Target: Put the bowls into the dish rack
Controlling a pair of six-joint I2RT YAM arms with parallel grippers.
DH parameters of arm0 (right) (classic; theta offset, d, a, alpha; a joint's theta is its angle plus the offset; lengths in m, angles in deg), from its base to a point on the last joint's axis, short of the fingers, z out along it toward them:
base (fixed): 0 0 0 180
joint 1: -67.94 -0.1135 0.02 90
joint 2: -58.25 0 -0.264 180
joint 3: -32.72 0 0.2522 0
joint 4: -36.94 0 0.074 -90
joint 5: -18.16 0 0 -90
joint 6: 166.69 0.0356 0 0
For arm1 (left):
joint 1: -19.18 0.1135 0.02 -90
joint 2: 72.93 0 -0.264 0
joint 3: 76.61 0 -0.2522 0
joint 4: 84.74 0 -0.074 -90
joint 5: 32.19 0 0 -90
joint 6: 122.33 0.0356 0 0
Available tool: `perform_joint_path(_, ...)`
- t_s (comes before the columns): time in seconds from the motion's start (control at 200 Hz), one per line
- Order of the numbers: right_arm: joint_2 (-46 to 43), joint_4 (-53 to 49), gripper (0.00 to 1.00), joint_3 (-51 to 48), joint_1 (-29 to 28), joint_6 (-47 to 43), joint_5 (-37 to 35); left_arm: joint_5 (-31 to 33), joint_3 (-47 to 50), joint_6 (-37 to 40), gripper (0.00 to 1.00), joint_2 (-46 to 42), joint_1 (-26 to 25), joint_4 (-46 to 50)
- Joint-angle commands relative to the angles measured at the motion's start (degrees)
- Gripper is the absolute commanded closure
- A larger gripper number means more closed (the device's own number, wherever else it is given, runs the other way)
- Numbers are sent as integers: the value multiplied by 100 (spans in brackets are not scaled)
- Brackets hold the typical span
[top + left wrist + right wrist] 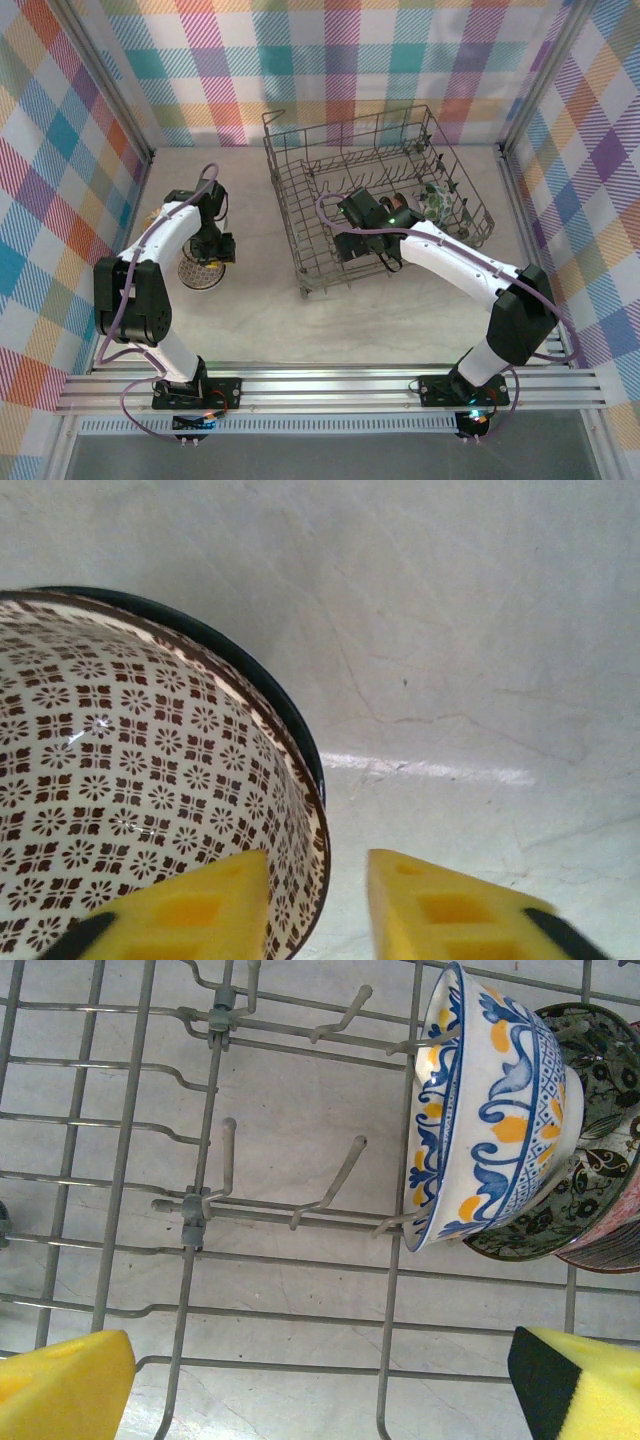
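Your left gripper (318, 910) straddles the rim of the lattice bowl (120, 780), ready to lift; the fingers stand narrowly apart, and I cannot tell whether they pinch it. The bowl sits on the table (260, 320) at 9 o'clock from the dish rack (285, 185). Your right gripper (320, 1390) hangs wide open and empty over the rack, with the blue-and-orange bowl (490, 1110) on edge at its 1 o'clock.

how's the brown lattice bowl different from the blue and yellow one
The brown lattice bowl sits mouth-up outside the dish rack; the blue and yellow bowl stands on edge inside it. The lattice bowl carries small brown motifs; the blue and yellow bowl has large scrolls. Both are patterned on white.
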Motion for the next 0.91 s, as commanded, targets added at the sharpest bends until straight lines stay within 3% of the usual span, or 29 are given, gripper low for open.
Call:
perform_joint_path(0.0, -156, -180, 4, -71, 13, 121, 81, 44, -179, 34, 63, -32, -7, 354)
perform_joint_path(0.35, -138, -172, 4, -34, 6, 130, 133, 53, 134, 235, 63, -30, -4, 560)
perform_joint_path(0.9, -217, -231, 4, -37, 4, 183, 131, 23, 246, 235, 76, 205, -8, 349)
